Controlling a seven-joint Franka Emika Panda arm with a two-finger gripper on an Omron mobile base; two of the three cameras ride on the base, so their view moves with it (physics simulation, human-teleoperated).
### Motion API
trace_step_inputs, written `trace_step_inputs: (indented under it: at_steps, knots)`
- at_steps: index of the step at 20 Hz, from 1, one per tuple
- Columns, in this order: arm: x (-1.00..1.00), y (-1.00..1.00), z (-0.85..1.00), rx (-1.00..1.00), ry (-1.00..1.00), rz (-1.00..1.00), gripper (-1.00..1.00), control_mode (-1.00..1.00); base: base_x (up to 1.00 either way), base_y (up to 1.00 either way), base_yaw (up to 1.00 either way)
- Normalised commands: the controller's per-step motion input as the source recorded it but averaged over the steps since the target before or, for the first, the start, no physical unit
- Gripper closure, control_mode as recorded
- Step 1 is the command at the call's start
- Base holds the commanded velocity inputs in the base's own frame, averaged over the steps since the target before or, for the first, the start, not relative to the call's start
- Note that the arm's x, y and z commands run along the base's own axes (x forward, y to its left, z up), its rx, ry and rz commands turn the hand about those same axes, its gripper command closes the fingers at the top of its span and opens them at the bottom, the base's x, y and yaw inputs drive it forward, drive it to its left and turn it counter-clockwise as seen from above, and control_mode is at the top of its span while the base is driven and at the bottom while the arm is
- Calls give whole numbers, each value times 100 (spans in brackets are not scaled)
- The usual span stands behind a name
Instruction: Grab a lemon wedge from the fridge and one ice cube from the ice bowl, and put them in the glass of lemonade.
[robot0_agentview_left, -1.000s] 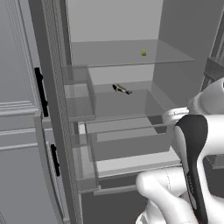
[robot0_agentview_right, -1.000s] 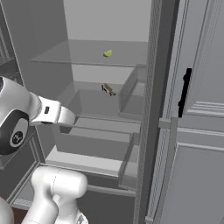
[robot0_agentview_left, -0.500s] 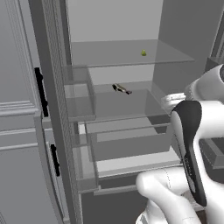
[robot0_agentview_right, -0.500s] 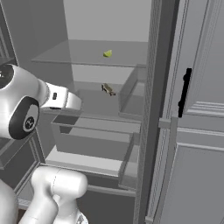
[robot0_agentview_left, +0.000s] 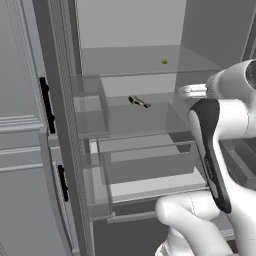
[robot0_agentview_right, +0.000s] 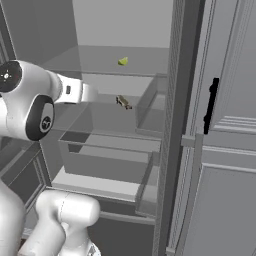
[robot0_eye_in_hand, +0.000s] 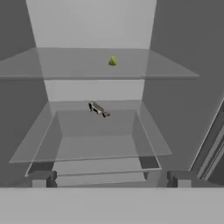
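The tiny yellow wedge-shaped lemon piece (robot0_eye_in_hand: 113, 61) sits on the upper clear shelf (robot0_eye_in_hand: 52, 65) of the tall dark grey fridge (robot0_agentview_left: 215, 30), well ahead of the jaws and above their line, roughly centred between them in the hand view, perhaps a touch to the left of the middle. From the two base cameras the same wedge (robot0_agentview_left: 164, 60) (robot0_agentview_right: 123, 61) rests about halfway back on that shelf, apart from everything else. One level down, nearer to the jaws and slightly left of the wedge's line, a small dark elongated item with a tan end (robot0_eye_in_hand: 99, 109) lies on the next clear shelf (robot0_eye_in_hand: 87, 148), also untouched; it shows in the base views too (robot0_agentview_left: 139, 102) (robot0_agentview_right: 123, 102). Below that come clear plastic bins (robot0_agentview_left: 145, 165) stacked in the lower part of the fridge. The white arm's two-finger gripper (robot0_eye_in_hand: 111, 178) hangs at the fridge opening with its two dark finger tips (robot0_eye_in_hand: 41, 178) spread as wide as they go, nothing between them and nothing touching them. Off to the side of the jaws, beyond the fridge wall, stand the light grey panelled cabinets (robot0_agentview_right: 230, 150) with short black handles (robot0_agentview_right: 210, 106), seen on the left of the left base view (robot0_agentview_left: 22, 125).
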Motion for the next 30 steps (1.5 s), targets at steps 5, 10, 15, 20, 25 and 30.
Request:
trace_step_inputs:
  at_steps: [5,10,15,20,25,30]
  knots:
    - [23,-5,43,11,-9,-5,-100,-100,0,0,0]
    - [11,-3,45,16,0,-4,-100,-100,0,0,0]
    - [29,0,10,3,9,0,-100,-100,0,0,0]
    - [45,0,0,0,17,0,-100,-100,0,0,0]
    - [52,-7,0,0,10,0,-100,-100,0,0,0]
    - [51,-19,0,0,2,2,-100,-100,0,0,0]
